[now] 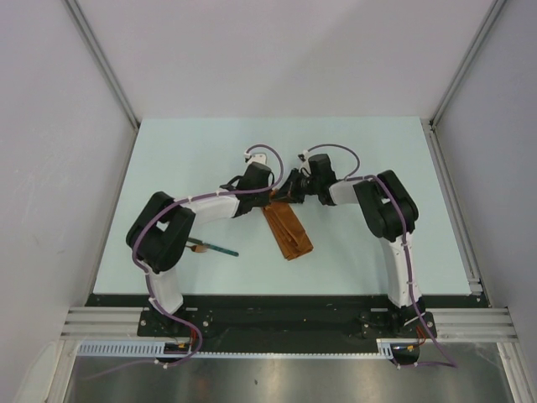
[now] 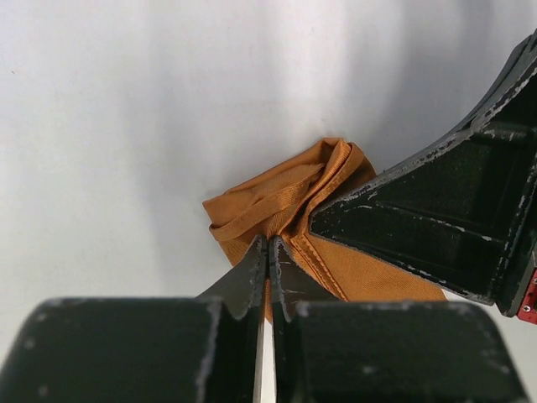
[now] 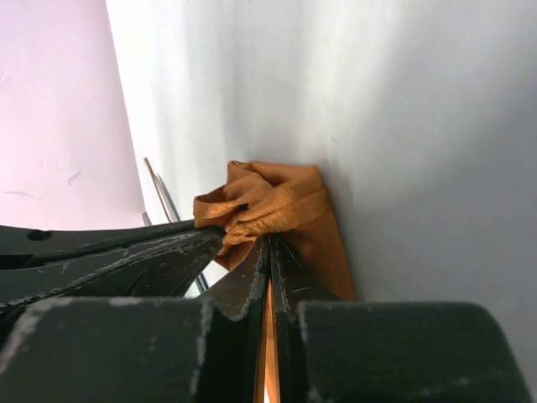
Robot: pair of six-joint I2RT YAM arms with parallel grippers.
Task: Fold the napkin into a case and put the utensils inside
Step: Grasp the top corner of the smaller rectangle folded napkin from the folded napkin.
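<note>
Two grippers meet at the far end of the napkin (image 1: 288, 233), which lies as a narrow layered strip on the table (image 1: 361, 151), slanting away from the arm bases.

Left gripper (image 2: 268, 250): jaws pressed nearly together, a thin fold of orange cloth pinched between the tips. Right gripper (image 3: 268, 248): likewise closed down on the cloth, biting the same bunched end from the other side.

Napkin at that end is crumpled, gathered in ridges just beyond both sets of tips. The rest of the strip runs flat toward the bases.

Judgement: the paired pinch at one end lets each arm take a side, so the end can be lifted and carried over evenly. That makes this a fold step, not yet the loading step.

Utensils (image 1: 214, 247) lie well to the left of the napkin, by the left arm's elbow, apart from the cloth and untouched. The teal handle is plain to see; the paler piece sits partly under the arm. They are probably parked there to keep them out of the folding.

Risk, as I read it: the layers may slip apart if only the top ply is caught.
</note>
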